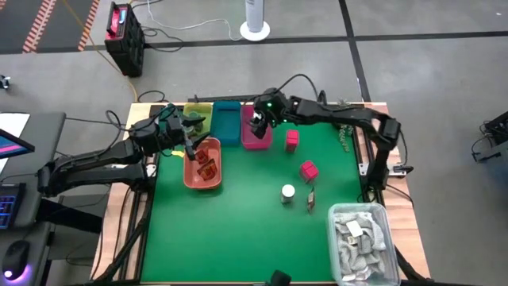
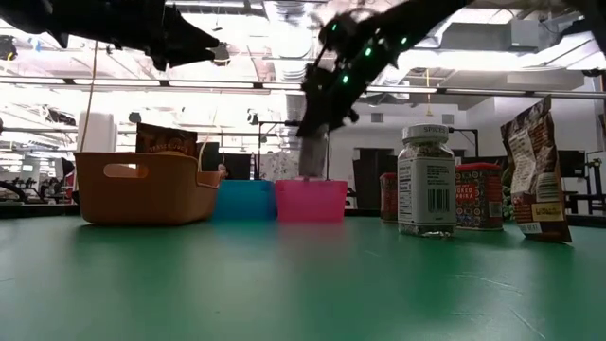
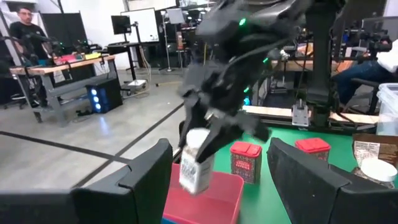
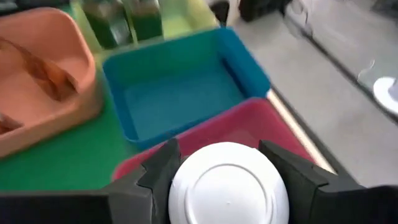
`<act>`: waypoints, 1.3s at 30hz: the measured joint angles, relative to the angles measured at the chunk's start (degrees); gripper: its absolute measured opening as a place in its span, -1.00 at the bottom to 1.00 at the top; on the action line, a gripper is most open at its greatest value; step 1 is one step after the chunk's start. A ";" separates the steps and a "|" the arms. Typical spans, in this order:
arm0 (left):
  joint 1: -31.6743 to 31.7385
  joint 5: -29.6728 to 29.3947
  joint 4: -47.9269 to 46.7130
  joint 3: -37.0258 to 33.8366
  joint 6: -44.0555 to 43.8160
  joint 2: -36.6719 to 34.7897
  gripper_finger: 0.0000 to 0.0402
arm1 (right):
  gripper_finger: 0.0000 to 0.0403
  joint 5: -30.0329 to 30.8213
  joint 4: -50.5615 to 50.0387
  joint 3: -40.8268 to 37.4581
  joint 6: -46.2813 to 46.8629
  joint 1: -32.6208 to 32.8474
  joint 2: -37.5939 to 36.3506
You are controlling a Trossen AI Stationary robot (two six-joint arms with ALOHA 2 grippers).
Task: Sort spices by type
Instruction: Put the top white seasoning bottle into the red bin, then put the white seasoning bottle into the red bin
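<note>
**High view: right claw holding a jar over the pink tray**

High view, green desk (image 1: 238, 230); the right claw (image 1: 257, 121) is clamped on a white-capped jar (image 4: 228, 185) and hangs over the pink tray (image 1: 255, 140); in the right wrist view the jar's cap sits between the two dark fingers (image 4: 158, 171), with the pink tray directly beneath and the blue tray (image 4: 180, 87) just beyond it. Low view: the jar hangs above the pink tray's rim, not touching it. Beside the blue tray, away from the right claw, stands the yellow-green tray (image 1: 198, 115) with greenish jars (image 4: 124, 18). The left claw (image 1: 187, 129) hovers with fingers spread over the orange basket (image 1: 189, 176), which holds red-brown sachets (image 1: 206, 161). On the desk in front of the right claw: two pink packs (image 1: 292, 140) (image 1: 309, 170), another white-capped jar (image 1: 287, 192), one sachet (image 1: 310, 197); further forward, at the near right corner, a clear bin of grey rags (image 1: 359, 238).
</note>
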 joint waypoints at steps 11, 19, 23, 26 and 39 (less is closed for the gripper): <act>-0.02 -0.17 -0.47 0.00 1.10 0.00 0.25 | 0.20 -1.39 -0.66 6.40 0.80 -3.42 10.90; -0.02 -0.33 -1.84 0.00 1.12 0.00 0.25 | 0.36 -1.83 -2.12 7.70 0.78 -3.44 11.45; -0.02 -0.33 -1.84 0.00 1.12 0.00 0.25 | 0.37 -1.83 -1.90 8.27 0.76 -3.44 11.01; -0.02 -0.33 -1.82 0.00 1.12 0.00 0.25 | 0.38 -1.83 -3.23 9.55 0.75 -3.37 11.01; -0.02 -0.33 -1.92 0.00 1.14 0.00 0.25 | 0.38 -1.50 -20.82 24.02 -2.17 -2.66 11.02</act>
